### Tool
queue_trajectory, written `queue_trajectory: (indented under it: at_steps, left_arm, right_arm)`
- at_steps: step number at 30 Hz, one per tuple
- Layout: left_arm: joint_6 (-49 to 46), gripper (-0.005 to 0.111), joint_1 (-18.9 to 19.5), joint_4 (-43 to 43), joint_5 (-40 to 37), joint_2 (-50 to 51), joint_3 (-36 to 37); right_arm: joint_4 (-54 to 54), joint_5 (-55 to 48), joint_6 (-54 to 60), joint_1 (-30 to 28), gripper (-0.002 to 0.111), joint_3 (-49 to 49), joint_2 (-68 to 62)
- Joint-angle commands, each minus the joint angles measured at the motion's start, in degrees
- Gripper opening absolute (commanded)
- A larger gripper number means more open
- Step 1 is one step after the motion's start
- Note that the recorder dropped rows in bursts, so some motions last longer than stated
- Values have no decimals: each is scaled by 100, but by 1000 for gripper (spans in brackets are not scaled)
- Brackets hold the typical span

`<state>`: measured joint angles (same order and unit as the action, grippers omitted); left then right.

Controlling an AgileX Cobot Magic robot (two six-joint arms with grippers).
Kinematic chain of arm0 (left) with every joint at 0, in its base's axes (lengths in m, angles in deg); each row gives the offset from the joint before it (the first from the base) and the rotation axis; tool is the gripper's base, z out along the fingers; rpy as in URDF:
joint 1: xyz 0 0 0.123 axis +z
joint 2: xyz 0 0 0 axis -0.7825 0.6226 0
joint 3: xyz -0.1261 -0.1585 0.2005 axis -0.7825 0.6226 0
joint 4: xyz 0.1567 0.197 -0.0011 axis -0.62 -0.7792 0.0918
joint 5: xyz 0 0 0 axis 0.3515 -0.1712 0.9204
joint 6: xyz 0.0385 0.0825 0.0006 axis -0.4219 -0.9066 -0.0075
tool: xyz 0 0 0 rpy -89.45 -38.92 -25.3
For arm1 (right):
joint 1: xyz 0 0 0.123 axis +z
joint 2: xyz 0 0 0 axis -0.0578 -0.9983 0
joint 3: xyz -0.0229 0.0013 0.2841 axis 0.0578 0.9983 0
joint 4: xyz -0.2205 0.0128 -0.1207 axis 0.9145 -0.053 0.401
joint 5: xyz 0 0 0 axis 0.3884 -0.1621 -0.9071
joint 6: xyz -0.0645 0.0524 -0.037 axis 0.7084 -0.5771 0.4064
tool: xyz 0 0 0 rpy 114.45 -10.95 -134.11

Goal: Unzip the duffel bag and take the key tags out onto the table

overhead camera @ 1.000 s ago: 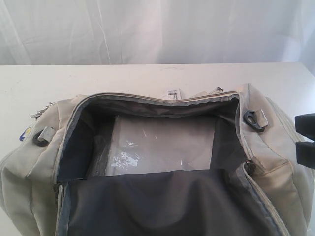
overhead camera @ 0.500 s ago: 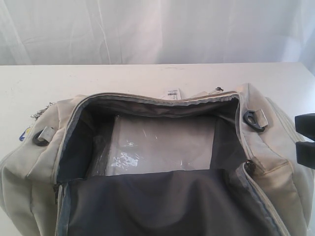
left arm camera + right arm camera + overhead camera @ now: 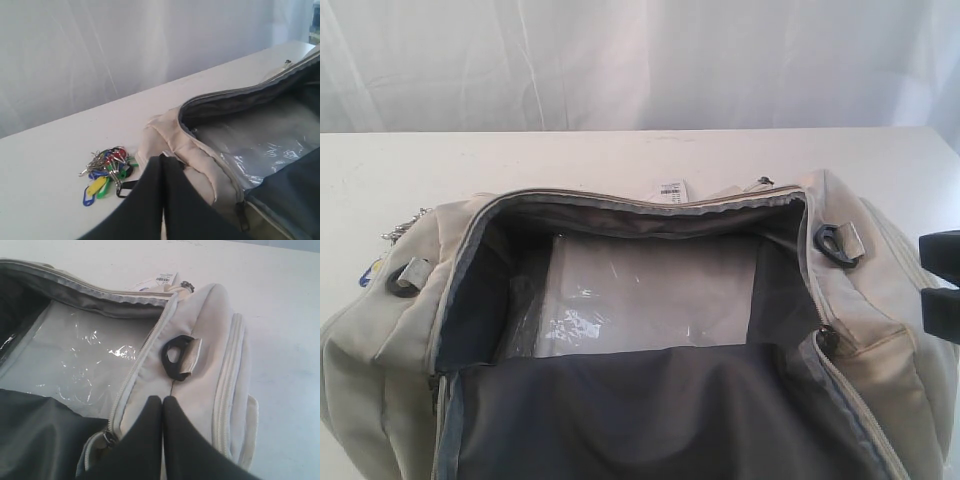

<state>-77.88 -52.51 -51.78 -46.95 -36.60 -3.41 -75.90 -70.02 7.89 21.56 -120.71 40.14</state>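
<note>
Since the key tags (image 3: 107, 171) lie on the table (image 3: 45, 160) at the exterior view's left edge, beside the unzipped duffel bag (image 3: 880, 300), the left gripper (image 3: 162, 158) and right gripper (image 3: 162, 399), both closed on nothing, should withdraw without snagging fabric.

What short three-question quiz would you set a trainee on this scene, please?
1. True or false: the duffel bag is zipped shut.
2. Where do the key tags lie? A: inside the bag. B: on the table beside the bag. C: in a gripper.
3. Fill in the gap: the left gripper and the right gripper are both ____ and hold nothing.

Key: 1 false, its main opening gapes wide; 2 B; 3 shut.
</note>
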Motion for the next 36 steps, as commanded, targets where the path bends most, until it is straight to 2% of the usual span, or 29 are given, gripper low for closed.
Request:
queue_trajectory:
  at_steps: [1,6,9,20,23,25,27,29,30,31,33,35,36]
  left_arm:
    - [-17,0,-174,384,752,-32,680]
    - [-17,0,-174,977,1524,-32,1508]
    - [-17,0,-174,1216,1568,-32,1768]
    - [-17,0,-174,3252,1828,-32,1841]
    - [-31,0,-174,3383,1935,-32,1943]
    - [-31,0,-163,3118,2210,-32,2120]
    - [470,0,-152,2320,2477,-32,2328]
    - [2110,0,-143,653,2704,-32,2562]
    - [3606,0,-143,-926,2899,-32,2786]
    - [4050,0,-143,-1517,3019,-32,2902]
    - [3755,0,-143,-1757,3267,-32,3006]
    - [2810,0,-143,-1733,2567,-32,3006]
    - [2050,0,-143,-1578,2003,-32,3006]
  right_arm:
    - [-13,50,62,16,0,34,5]
    - [-13,50,62,16,0,34,5]
    - [-13,50,62,16,0,34,5]
    - [-13,50,62,16,0,34,5]
    - [-13,50,62,16,0,34,5]
    - [-13,50,62,16,0,34,5]
    - [-13,50,62,16,0,34,5]
    - [-13,50,62,16,0,34,5]
    - [-13,50,62,16,0,34,5]
    - [-13,50,62,16,0,34,5]
    - [-13,50,62,16,0,34,5]
    - [-13,50,62,16,0,34,5]
    - [-13,50,62,16,0,34,5]
